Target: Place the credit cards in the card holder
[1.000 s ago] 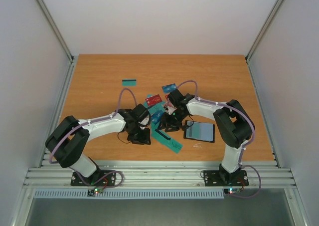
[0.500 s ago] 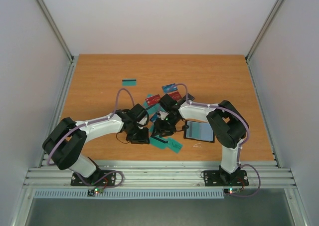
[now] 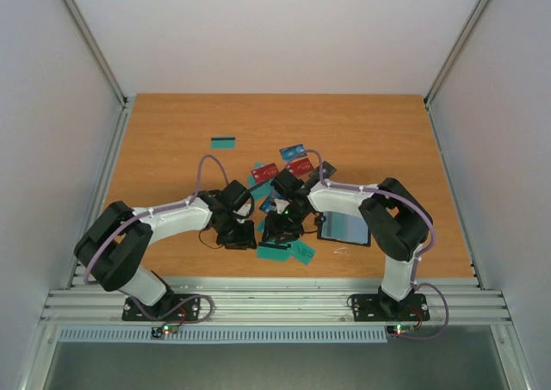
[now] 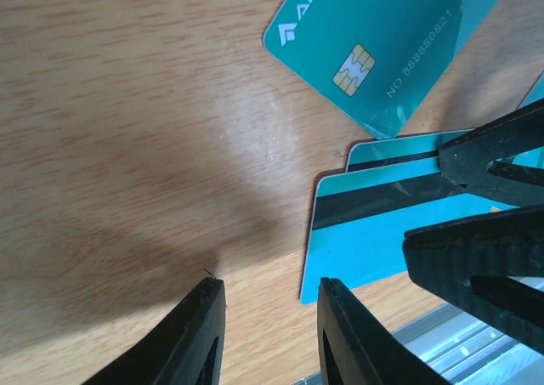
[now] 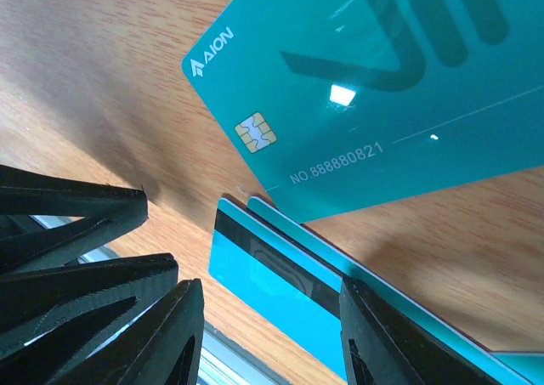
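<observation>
Credit cards lie scattered mid-table: a lone teal card (image 3: 224, 141), blue (image 3: 293, 151) and red cards (image 3: 265, 172), and teal ones near the front edge (image 3: 274, 252). The black card holder (image 3: 344, 226) lies open to their right, teal-grey inside up. My left gripper (image 3: 251, 239) (image 4: 272, 287) is open over bare wood, just left of a teal striped card (image 4: 365, 232). My right gripper (image 3: 274, 237) (image 5: 270, 287) is open, its fingers straddling that striped card (image 5: 280, 291), which lies flat. A teal chip card (image 5: 365, 96) lies just beyond it.
The two grippers stand tip to tip; the right one's fingers (image 4: 484, 164) show in the left wrist view, the left one's fingers (image 5: 76, 206) in the right wrist view. The table's metal front rail (image 3: 275, 300) runs close in front of the cards.
My right gripper has swung left and towards the front edge, meeting the left gripper over the front teal cards. The left arm has hardly moved, its jaws narrowing slightly.
</observation>
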Robot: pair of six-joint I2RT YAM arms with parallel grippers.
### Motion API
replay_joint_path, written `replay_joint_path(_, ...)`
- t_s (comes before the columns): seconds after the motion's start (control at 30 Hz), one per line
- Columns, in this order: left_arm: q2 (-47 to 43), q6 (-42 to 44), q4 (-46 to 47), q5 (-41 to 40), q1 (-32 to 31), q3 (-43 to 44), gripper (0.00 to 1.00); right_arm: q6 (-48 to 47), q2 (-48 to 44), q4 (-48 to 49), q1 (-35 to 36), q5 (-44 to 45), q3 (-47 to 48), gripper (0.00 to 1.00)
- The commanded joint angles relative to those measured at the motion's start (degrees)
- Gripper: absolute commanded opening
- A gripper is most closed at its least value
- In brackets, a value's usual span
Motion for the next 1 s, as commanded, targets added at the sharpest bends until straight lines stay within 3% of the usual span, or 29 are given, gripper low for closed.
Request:
replay_joint_path(0.0, -0.74, 1.48, 1.23, -0.23, 0.15, -1.08, 0.31, 0.8, -1.54, -1.38, 1.07, 1.51, 0.07, 0.46)
replay_joint_path(0.97, -9.26, 3.8, -2.54, -2.28, 0.13, -4.36, 0.28, -4.03, 4.51, -9.6, 2.97, 7.47, 8.34, 0.46)
